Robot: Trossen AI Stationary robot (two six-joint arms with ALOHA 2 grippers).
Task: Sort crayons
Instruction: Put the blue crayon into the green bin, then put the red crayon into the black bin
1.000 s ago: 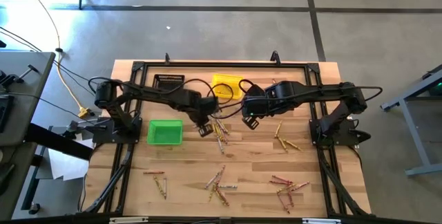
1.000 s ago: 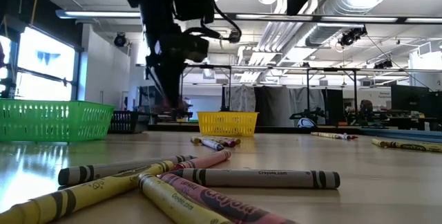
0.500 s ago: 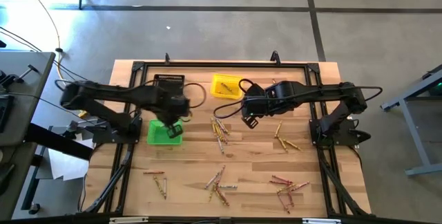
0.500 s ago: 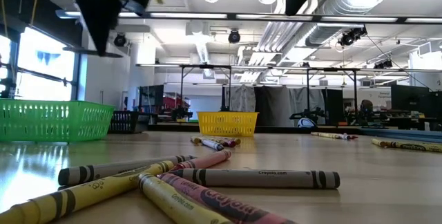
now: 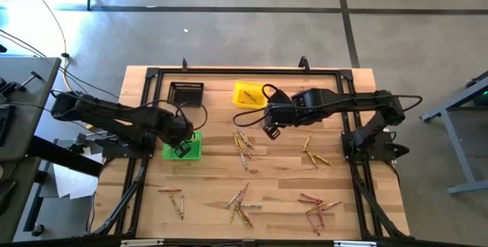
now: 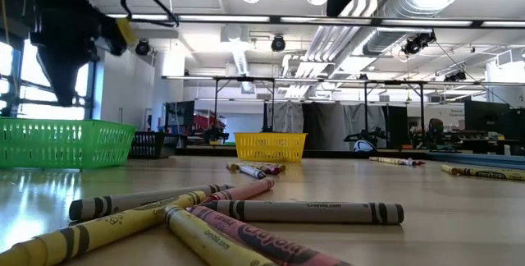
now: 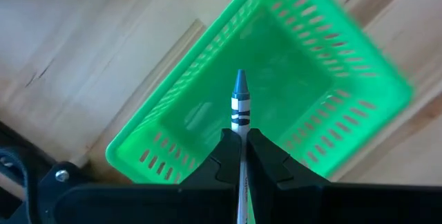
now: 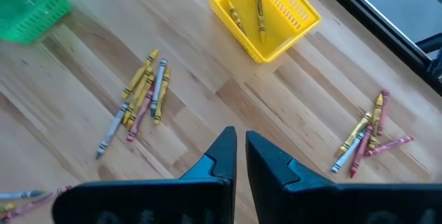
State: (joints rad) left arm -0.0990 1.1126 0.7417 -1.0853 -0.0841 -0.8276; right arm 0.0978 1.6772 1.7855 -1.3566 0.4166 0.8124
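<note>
Crayons lie in loose piles on the wooden table: one at mid-table (image 5: 242, 144), others toward the right (image 5: 314, 152) and near the front edge (image 5: 240, 203) (image 5: 316, 207) (image 5: 175, 198). My left gripper (image 5: 183, 147) hangs over the green bin (image 5: 192, 152) and is shut on a grey crayon with a blue tip (image 7: 239, 103). My right gripper (image 5: 268, 129) hovers shut and empty above the table, to the right of the yellow bin (image 5: 249, 94) and the middle pile (image 8: 141, 96). My left gripper pinches the grey crayon's shaft (image 7: 239, 128) between its two fingers. The crayon lies along the fingers, and its blue tip (image 7: 239, 81) sticks out past the fingertips toward the green bin's floor (image 7: 290, 79). The fingers point down from above. The crayon is clear of the bin.
The yellow bin (image 8: 261, 16) holds two crayons. A black bin (image 5: 186, 93) stands at the far left, behind the green one. In the low view several crayons (image 6: 238, 217) lie close to the front edge. A black frame (image 5: 229, 72) runs round the table.
My left gripper has swung from the middle crayon pile toward the table's left edge and now hangs over the green bin, carrying the grey crayon clear of the table.
</note>
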